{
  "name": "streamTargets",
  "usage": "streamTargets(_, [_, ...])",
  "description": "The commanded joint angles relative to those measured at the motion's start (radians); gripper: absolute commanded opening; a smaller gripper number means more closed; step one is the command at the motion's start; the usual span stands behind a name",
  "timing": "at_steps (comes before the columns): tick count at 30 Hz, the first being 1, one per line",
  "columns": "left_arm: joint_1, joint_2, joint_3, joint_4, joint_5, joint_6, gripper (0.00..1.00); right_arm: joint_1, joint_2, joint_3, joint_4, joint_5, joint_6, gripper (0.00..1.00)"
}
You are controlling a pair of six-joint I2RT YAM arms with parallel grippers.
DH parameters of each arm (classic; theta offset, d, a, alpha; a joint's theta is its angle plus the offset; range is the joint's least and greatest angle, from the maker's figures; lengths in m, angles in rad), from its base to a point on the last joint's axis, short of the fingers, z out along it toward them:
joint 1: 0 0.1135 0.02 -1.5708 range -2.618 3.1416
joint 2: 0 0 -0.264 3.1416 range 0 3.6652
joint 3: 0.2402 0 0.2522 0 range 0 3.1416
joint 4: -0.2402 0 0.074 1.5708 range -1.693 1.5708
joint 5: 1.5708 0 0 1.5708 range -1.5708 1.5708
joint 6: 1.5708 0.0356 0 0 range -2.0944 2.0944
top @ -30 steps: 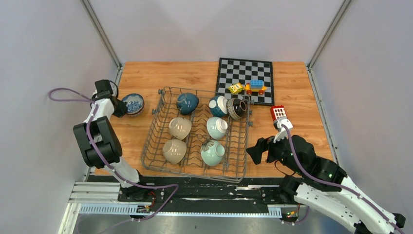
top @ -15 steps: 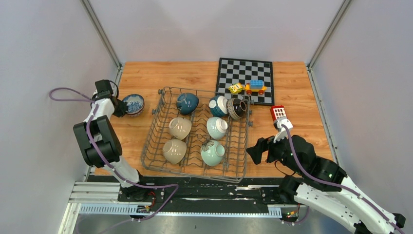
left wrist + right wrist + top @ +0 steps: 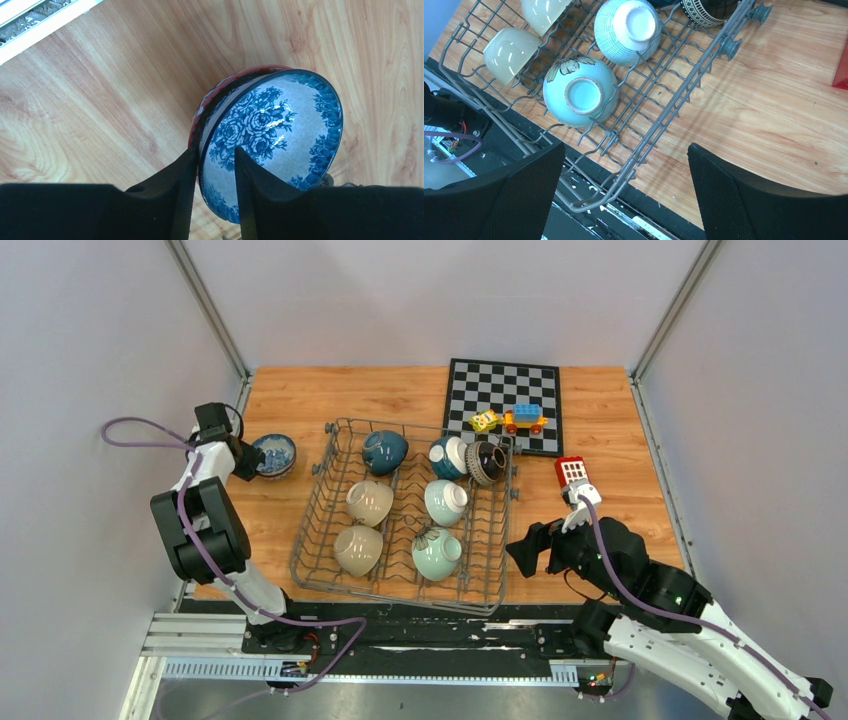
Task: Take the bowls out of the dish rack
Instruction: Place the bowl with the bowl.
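Straddling a bowl point(image 3: 280, 115) on grey-walled wooden table point(image 3: 600, 420), left tool point(image 3: 214, 150) open, right tool point(image 3: 621, 150) open.

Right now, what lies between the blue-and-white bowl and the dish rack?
Nothing stands there. In the top view, only a bare strip of the wooden table separates the blue-and-white bowl from the left side of the dish rack.

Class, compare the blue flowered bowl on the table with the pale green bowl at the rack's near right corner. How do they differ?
The flowered bowl sits on the table; the green bowl lies in the rack. The flowered bowl shows its patterned inside; the green bowl shows its foot. The left gripper straddles the flowered bowl's rim; no gripper touches the green bowl. Both are small and round.
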Motion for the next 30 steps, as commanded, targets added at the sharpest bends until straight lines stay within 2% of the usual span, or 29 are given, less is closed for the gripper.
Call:
streamTargets(1, [0.003,-0.036,0.02,-0.027,-0.021,0.027,0.38,-0.011,-0.006,0.001,0.001,0.021,-0.005,0.96])
streamTargets(16, [0.003,-0.081,0.045,-0.081,-0.025,0.034,0.42,-0.012,-0.023,-0.006,0.002,0.017,-0.005,0.96])
streamTargets(26, [0.004,-0.092,0.066,-0.136,-0.097,0.07,0.4,-0.011,-0.035,-0.009,-0.001,0.014,-0.006,0.96])
streamTargets(30, [0.004,-0.086,0.063,-0.129,-0.09,0.072,0.36,-0.011,-0.04,-0.01,-0.006,0.014,-0.005,0.96])
